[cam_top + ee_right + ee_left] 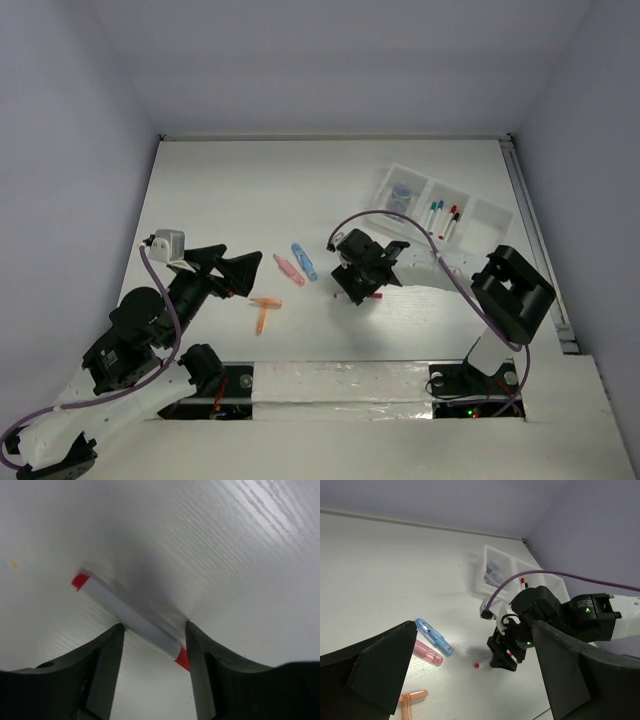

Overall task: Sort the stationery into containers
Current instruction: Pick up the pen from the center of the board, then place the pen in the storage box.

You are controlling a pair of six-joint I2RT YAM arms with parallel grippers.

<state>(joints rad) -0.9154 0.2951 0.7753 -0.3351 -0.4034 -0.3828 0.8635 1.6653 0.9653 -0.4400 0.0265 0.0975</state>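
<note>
On the white table (250,190), seen from above, the translucent white three-compartment plastic tray (490,215) sits at the far right. It holds two round bluish-grey discs (402,195) in its left compartment and thin white capped pens (441,216) in the middle one. Near the table's middle a short chunky pink piece (289,270) and a short chunky blue piece (304,262) lie side by side, with two short orange pieces (265,310) meeting in a T just nearer the arms. The left gripper (232,268) hangs left of these pieces with its claw spread wide and nothing in it. The right gripper (358,292) is down at the table, right of the blue piece. From the left wrist, the left claw's two black fingers (375,670) frame the view far apart, and the right gripper stands tip-down beyond them with a small red pen end showing at its foot. From the right wrist, a thin white pen with red ends (132,617) lies slantwise on the table between the right claw's fingers (107,650), which stand apart astride it; I cannot tell whether they touch it.
</note>
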